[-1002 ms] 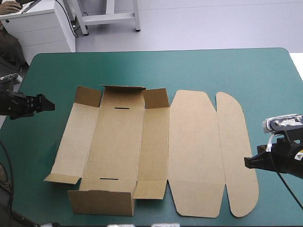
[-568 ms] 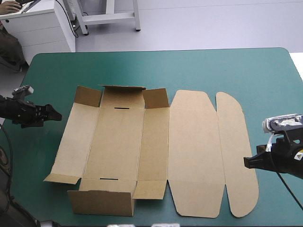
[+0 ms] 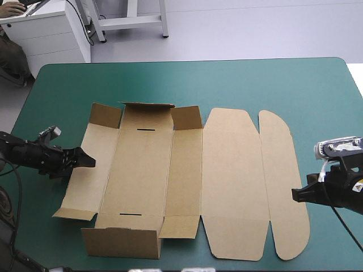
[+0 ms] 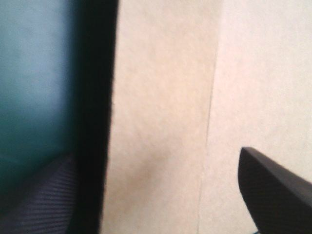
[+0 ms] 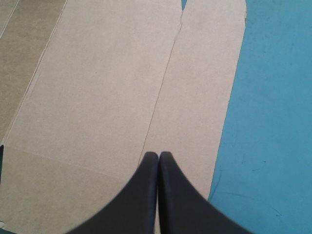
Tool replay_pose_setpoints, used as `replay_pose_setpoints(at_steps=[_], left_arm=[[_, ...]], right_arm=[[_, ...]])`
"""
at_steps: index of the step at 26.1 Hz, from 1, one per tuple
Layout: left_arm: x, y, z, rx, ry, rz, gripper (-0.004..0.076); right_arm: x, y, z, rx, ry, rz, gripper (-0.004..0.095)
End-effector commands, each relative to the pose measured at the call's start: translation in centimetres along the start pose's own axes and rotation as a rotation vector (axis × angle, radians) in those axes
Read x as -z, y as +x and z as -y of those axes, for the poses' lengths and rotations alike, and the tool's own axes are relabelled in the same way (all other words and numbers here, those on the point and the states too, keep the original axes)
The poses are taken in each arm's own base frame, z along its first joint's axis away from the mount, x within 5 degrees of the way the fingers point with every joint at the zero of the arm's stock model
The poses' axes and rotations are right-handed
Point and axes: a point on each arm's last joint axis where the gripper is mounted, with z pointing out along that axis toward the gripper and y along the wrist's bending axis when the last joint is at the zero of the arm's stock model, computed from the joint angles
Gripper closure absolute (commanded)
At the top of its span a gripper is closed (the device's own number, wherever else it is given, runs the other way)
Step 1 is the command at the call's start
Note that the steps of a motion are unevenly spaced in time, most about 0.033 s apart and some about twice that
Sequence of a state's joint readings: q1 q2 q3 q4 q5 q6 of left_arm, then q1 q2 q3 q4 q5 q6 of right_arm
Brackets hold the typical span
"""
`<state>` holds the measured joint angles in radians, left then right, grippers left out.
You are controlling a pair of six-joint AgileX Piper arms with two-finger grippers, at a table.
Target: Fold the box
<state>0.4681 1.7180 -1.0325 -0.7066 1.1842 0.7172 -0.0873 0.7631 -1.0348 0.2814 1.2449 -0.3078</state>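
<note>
Box point(image 3: 142, 170) lay mostly flat, end walls up, between the grippers. Left gripper point(image 3: 85, 161) sat at box's left panel edge, fingers apart, empty. Right gripper point(image 5: 158, 163) was pinched closed, empty, at box's right flap. Left looked better placed to lift its panel.

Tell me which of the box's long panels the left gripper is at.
The outermost left panel, bordering the teal-green cover. The open left gripper straddles its outer edge; the rest lie farther toward the right gripper.
</note>
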Motion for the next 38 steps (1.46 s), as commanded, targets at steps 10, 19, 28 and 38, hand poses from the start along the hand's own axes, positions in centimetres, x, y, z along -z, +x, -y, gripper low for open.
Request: replay_pose_setpoints(at_steps=[10,19,28,38], left_arm=[[1.9,4.4,3.2,-0.034,-0.033,-0.092,0.0085],[1.0,3.5,3.1,-0.015,0.062,-0.062,0.0085],[0.7,3.3,3.4,-0.045,0.087,-0.054,0.0136],[0.1,2.7,3.1,-0.003,0.139,-0.034,0.0497]], right_arm=[[0.6,-0.6,-0.1,0.013,0.001,0.061,0.0927],[0.6,-0.6,-0.2,0.011,-0.007,0.057,0.0926],[0.6,-0.6,-0.2,0.011,-0.007,0.057,0.0928],[0.6,-0.6,-0.3,0.009,-0.015,0.057,0.0927]])
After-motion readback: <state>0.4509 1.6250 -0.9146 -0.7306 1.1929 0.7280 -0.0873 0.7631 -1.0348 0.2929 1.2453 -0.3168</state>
